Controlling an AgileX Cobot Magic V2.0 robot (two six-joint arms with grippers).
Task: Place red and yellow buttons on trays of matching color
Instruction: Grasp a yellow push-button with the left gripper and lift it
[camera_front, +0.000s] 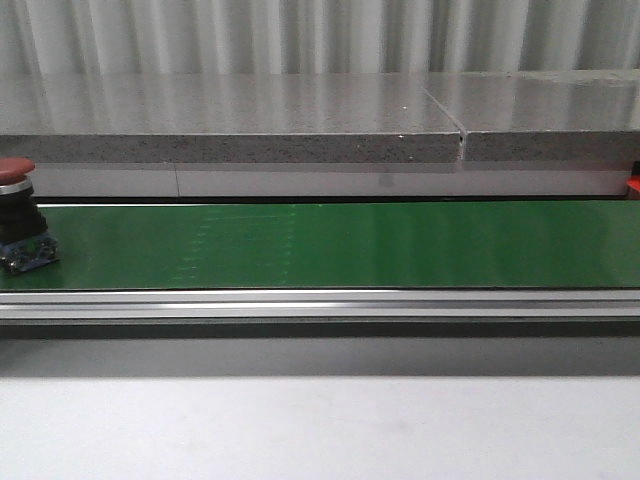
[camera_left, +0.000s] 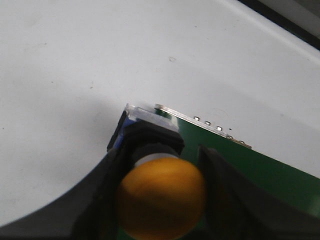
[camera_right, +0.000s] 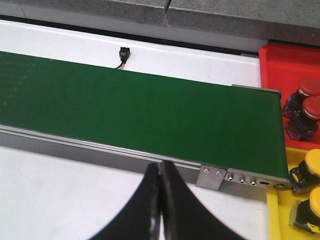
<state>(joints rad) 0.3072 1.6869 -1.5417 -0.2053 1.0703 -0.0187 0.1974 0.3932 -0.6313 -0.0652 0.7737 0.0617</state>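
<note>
A yellow button (camera_left: 162, 195) with a black body sits between the fingers of my left gripper (camera_left: 160, 152), which is shut on it at the end of the green belt (camera_left: 280, 175). A red button (camera_front: 18, 215) stands on the belt at the far left of the front view. My right gripper (camera_right: 161, 172) is shut with nothing in it, over the white table just before the belt's near rail. Past the belt's other end lie a red tray (camera_right: 280, 60) holding two red buttons (camera_right: 309, 86) and a yellow tray (camera_right: 277, 215) holding two yellow buttons (camera_right: 312, 162). Neither gripper shows in the front view.
The green conveyor belt (camera_front: 350, 245) runs across the table with an aluminium rail (camera_front: 320, 300) along its near side. A grey stone ledge (camera_front: 300, 125) stands behind it. A small black connector (camera_right: 122, 54) lies on the white surface beyond the belt.
</note>
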